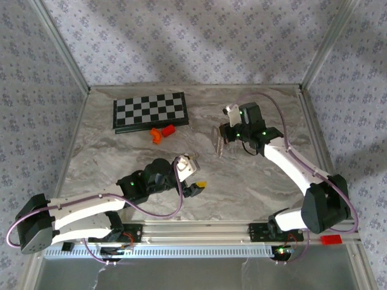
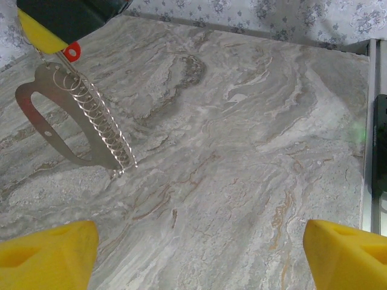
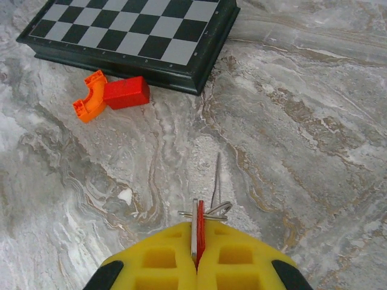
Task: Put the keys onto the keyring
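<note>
Well in front of the chessboard [image 1: 150, 112], the left gripper [image 2: 199, 254] hangs over the table [image 1: 254, 181], jaws wide and empty. Farther back, right of the chessboard, the right gripper [image 3: 196, 241] pinches the keyring [image 3: 208, 210] by its red tag. A flat silver piece [image 2: 60, 130] dangles there. Nothing is being threaded now; next, the left gripper would need to steady the ring.

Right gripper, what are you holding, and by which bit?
The right gripper pinches the keyring by its red tag, with the wire ring sticking out in front.
</note>
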{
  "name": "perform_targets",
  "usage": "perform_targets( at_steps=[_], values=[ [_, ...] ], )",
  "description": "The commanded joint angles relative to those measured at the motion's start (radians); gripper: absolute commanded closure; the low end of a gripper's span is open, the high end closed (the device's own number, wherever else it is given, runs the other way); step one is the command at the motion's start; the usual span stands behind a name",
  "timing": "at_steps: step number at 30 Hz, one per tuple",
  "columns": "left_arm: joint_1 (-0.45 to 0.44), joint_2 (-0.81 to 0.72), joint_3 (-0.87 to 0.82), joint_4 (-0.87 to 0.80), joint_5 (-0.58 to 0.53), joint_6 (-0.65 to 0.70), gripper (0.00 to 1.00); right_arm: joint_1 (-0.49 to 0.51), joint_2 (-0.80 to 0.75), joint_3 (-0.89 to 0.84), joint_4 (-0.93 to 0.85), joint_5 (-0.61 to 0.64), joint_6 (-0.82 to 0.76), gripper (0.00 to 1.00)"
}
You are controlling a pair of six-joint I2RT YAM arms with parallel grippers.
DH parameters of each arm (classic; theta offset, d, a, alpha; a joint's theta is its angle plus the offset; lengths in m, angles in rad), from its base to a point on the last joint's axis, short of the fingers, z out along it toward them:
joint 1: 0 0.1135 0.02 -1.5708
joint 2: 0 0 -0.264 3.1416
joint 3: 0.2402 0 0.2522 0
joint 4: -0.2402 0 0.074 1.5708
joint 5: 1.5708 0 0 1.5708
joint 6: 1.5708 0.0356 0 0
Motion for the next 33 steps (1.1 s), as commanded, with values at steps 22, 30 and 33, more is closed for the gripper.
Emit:
perform_targets(
  at_steps=[22, 30, 33],
  values=[
    [0.022, -0.006, 0.002, 0.042, -0.002, -0.020, 0.11, -0.004, -0.093, -0.174, 0.048, -0.085, 0.107, 1.00],
    [0.025, -0.008, 0.000, 0.046, 0.005, -0.023, 0.11, -0.004, -0.148, -0.249, 0.048, -0.090, 0.144, 1.00],
    [0.027, -0.012, -0.002, 0.049, 0.007, -0.025, 0.11, -0.004, -0.172, -0.282, 0.048, -0.095, 0.165, 1.00]
  ],
)
